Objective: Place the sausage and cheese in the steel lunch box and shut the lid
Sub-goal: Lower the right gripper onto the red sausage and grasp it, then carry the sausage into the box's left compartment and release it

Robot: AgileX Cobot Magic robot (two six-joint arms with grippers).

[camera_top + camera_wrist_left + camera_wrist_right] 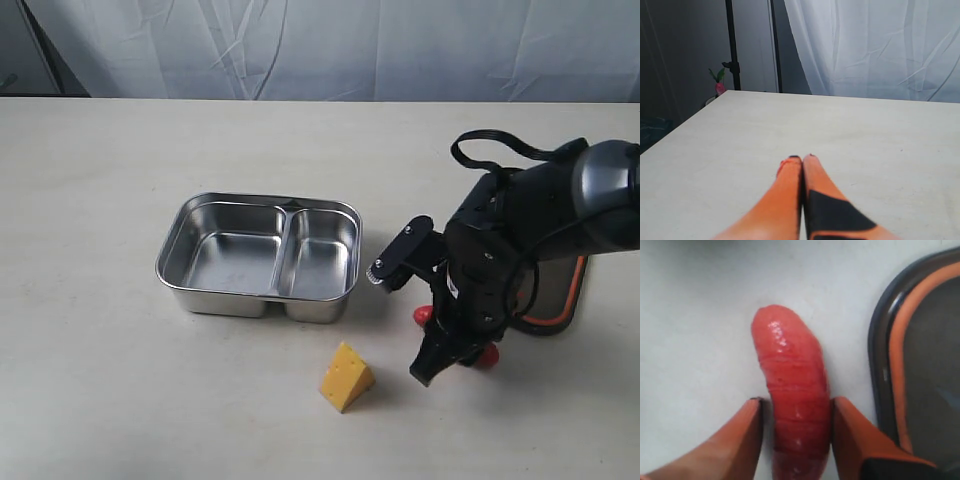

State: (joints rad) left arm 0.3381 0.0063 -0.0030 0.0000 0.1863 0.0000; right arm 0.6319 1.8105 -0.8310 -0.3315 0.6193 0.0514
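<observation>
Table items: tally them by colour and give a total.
Red: 1, the glossy red toy sausage
Yellow-orange: 1, the yellow-orange toy cheese wedge
Silver: 1, the shiny rectangular steel lunch box
Dark with orange seal: 1, the dark translucent rectangular lid
Total: 4

TABLE COUNT

1x sausage (795, 405), 1x cheese (346, 377), 1x steel lunch box (215, 300) w/ 2 compartments (1 wide, 1 narrow), 1x lid (940, 390). Grippers, 2x: left gripper (801, 159), right gripper (795, 402).
</observation>
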